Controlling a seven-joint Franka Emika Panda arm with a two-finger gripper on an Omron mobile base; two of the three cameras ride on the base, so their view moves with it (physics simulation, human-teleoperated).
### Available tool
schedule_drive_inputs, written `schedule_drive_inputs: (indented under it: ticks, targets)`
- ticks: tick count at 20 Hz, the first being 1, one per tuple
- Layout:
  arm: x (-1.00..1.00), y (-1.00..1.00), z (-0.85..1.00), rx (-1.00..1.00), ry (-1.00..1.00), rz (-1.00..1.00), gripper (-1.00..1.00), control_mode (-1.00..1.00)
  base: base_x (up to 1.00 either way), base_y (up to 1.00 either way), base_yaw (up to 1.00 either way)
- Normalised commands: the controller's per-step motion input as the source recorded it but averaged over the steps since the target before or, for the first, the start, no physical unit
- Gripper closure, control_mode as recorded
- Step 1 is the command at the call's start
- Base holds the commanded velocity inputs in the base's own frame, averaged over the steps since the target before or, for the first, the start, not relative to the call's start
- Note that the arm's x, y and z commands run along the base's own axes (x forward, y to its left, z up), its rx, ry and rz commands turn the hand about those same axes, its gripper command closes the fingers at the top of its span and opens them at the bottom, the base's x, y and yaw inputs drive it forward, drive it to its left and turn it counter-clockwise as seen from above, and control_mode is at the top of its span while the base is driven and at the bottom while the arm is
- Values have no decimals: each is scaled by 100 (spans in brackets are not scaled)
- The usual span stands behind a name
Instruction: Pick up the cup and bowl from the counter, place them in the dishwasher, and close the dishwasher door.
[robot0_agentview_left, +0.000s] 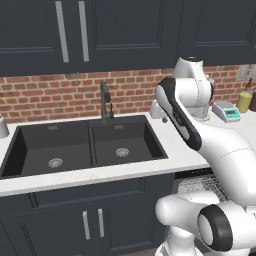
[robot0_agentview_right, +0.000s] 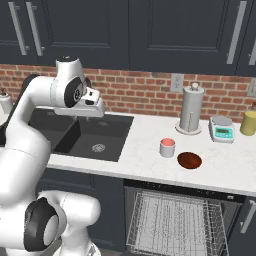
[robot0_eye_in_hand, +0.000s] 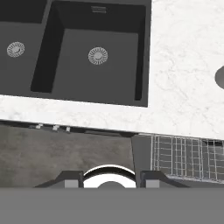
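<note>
Brick backsplash and dark cabinets are framing the white marble counter (robot0_agentview_right: 150, 165), where the cup (robot0_agentview_right: 167, 147) is sitting just beside the bowl (robot0_agentview_right: 189, 160) at centre right of the right base view, above the open dishwasher (robot0_agentview_right: 175, 220) with its wire rack pulled out. My gripper (robot0_agentview_right: 95, 111) is hovering empty over the black double sink (robot0_agentview_right: 85, 137), left of centre; my jaws are standing wide open. Reaching across for the cup, I am risking nudging the bowl, since they sit so close.

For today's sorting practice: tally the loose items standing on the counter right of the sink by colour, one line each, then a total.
Red: 1, the bowl
Silver-grey: 3, the cup, the canister and the scale
Yellow: 1, the jar
Dark: at least 1, beside the jar
Total: at least 6
</note>
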Motion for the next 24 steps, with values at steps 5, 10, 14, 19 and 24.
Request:
schedule_drive_inputs:
  ticks: [5, 10, 14, 19, 24]
  targets:
    - [-11, -35, -9, 0, 6, -7, -100, -100, 0, 0, 0]
    - [-74, -85, -12, 4, 8, -22, -100, -100, 0, 0, 0]
    - [-6, -74, -6, 1, 2, -14, -100, -100, 0, 0, 0]
    - [0, -82, -17, 0, 0, -9, -100, -100, 0, 0, 0]
    - [0, -79, -25, 0, 0, -9, -100, -100, 0, 0, 0]
